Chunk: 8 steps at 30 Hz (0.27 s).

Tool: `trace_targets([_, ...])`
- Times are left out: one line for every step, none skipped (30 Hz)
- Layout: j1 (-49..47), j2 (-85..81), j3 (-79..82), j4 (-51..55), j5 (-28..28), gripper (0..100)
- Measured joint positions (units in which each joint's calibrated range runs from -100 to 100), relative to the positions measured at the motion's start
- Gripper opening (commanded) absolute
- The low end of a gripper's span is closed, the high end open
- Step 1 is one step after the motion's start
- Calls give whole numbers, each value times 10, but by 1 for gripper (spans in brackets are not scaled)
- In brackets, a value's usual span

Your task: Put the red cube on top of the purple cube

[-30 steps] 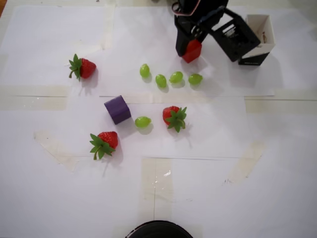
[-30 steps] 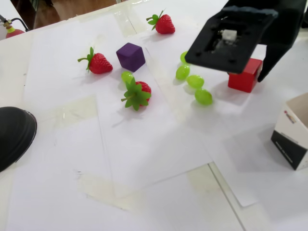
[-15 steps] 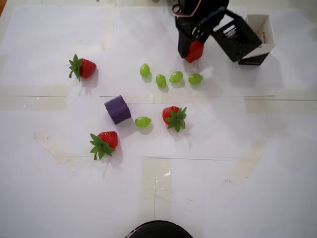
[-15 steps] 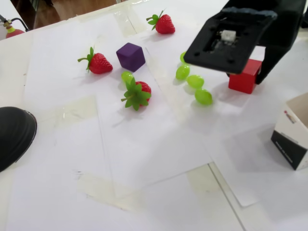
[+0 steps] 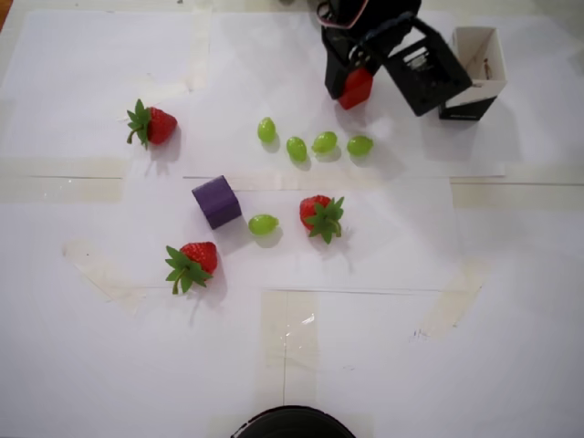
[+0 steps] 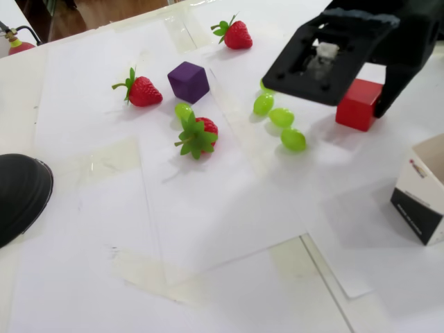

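Observation:
The red cube (image 5: pixel 356 88) sits on the white paper at the back, right under my black gripper (image 5: pixel 379 96). In the fixed view the red cube (image 6: pixel 359 104) rests on the table between the spread jaws of the gripper (image 6: pixel 334 94): one thin finger (image 6: pixel 390 87) stands at its right and the broad black jaw at its left. The gripper looks open and is not squeezing the cube. The purple cube (image 5: pixel 216 202) stands alone to the left of the middle in the overhead view, well away from the gripper. It also shows in the fixed view (image 6: pixel 189 81).
Three strawberries (image 5: pixel 152 124) (image 5: pixel 192 263) (image 5: pixel 320 215) lie around the purple cube. Several green grapes (image 5: pixel 310 144) lie in a row between the two cubes, and one more grape (image 5: pixel 263 224) lies beside the purple cube. A small open box (image 5: pixel 474 73) stands right of the gripper. A black round object (image 5: pixel 292 423) is at the front edge.

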<state>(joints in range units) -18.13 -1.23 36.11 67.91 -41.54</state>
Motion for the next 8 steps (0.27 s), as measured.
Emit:
trace_targets([3, -5, 0, 6, 0, 0])
trace_targets([5, -11, -1, 10, 0, 0])
trace_targets([7, -18, -4, 17, 0, 0])
trace_targets([10, -25, -8, 25, 0, 0])
trace_targets([13, -33, -14, 33, 0, 0])
trace_targets([17, -40, -21, 40, 0, 0])
trace_targets([21, -47, -29, 47, 0, 0])
trace_targets([26, -55, -40, 58, 0, 0])
